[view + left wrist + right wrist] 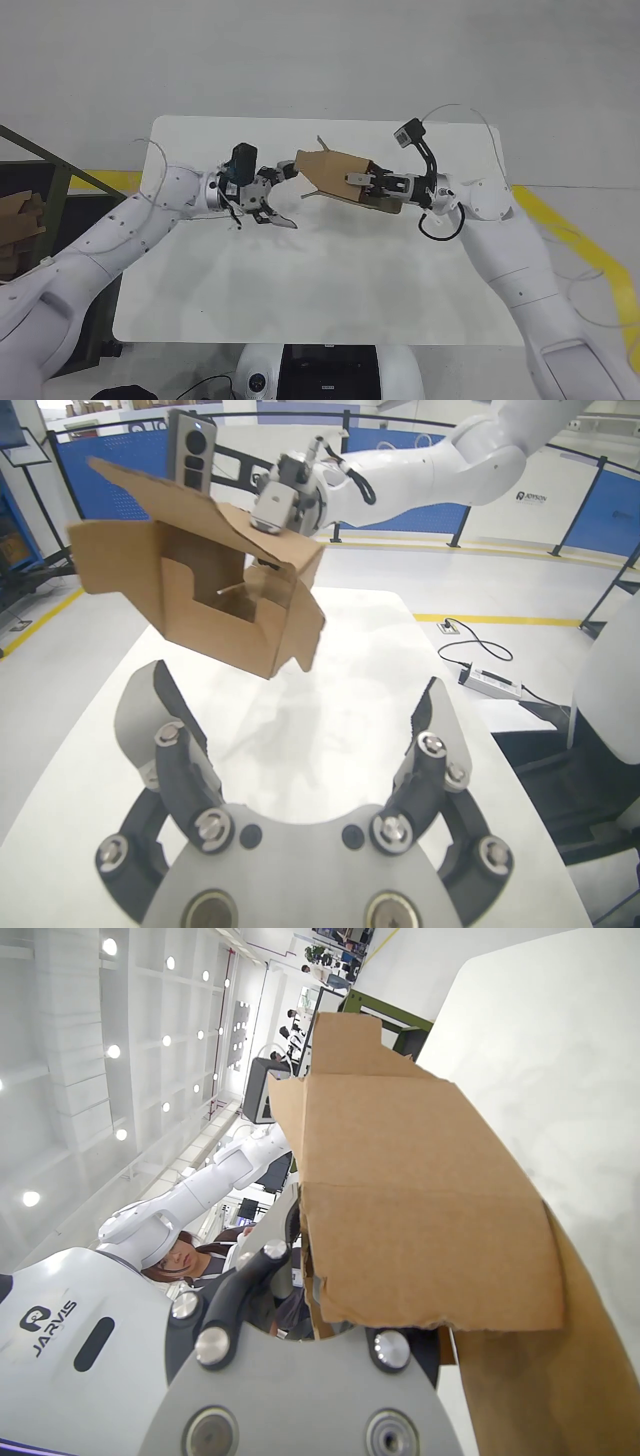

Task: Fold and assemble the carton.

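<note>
The right gripper [368, 181] is clamped on the top wall of the carton [333, 172], holding it off the table [300, 290] nearer the far edge, midway between the sides. Its open end faces the left gripper [290, 197], which hangs just beside it, fingers spread and empty. To fold well, the left fingers should probably press one loose flap [112, 555] squarely along its crease while the right grip holds firm, since thin cardboard may twist.
</note>
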Available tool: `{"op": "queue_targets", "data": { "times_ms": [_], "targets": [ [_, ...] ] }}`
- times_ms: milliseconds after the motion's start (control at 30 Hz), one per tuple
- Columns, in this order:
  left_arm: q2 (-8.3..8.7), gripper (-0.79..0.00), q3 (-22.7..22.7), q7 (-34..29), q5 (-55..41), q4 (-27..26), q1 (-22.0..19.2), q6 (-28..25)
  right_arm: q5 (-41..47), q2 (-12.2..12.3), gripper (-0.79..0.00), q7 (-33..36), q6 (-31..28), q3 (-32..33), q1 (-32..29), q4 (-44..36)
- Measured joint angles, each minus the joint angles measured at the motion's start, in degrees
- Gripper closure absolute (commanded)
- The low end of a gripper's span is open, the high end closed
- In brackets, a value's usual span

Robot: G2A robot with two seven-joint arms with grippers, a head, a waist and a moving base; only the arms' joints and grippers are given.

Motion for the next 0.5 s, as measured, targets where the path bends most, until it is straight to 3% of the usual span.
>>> {"op": "queue_targets", "data": {
  "times_ms": [500],
  "targets": [
    [-2.51,-0.785,-4.49,-8.40,-8.89,3.26,0.56,-1.37,0.38,-0.59,0.000,0.74,0.55,-1.83,0.48,0.32]
  ]
}}
